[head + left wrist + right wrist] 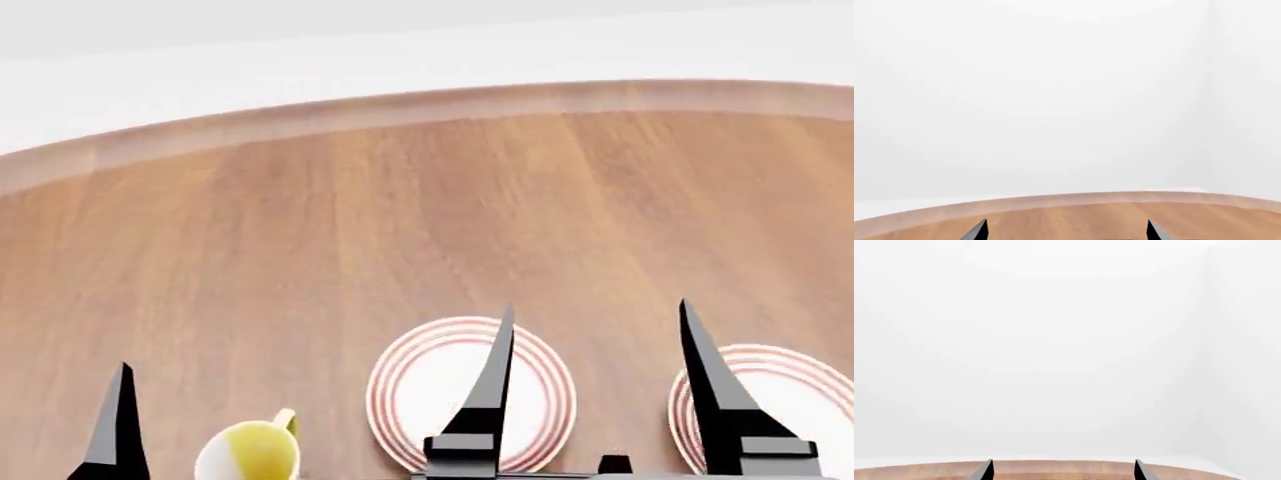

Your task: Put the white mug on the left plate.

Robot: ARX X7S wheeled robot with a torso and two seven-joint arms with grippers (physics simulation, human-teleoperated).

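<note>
Lying flat, the left plate [430, 385], face up.

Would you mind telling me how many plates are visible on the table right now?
2. One red-ringed plate lies near the head view's bottom centre, partly behind a right gripper finger. The second plate is at the bottom right, cut by the frame edge. More may lie below the view.

— How did the right gripper [594, 345] stand?
— Its two dark fingers pointed forward, spread wide apart, with nothing between them.
— And the left gripper [1066, 231]?
— Only one finger [120, 425] showed in the head view; its wrist view showed both tips parted, nothing held.
</note>
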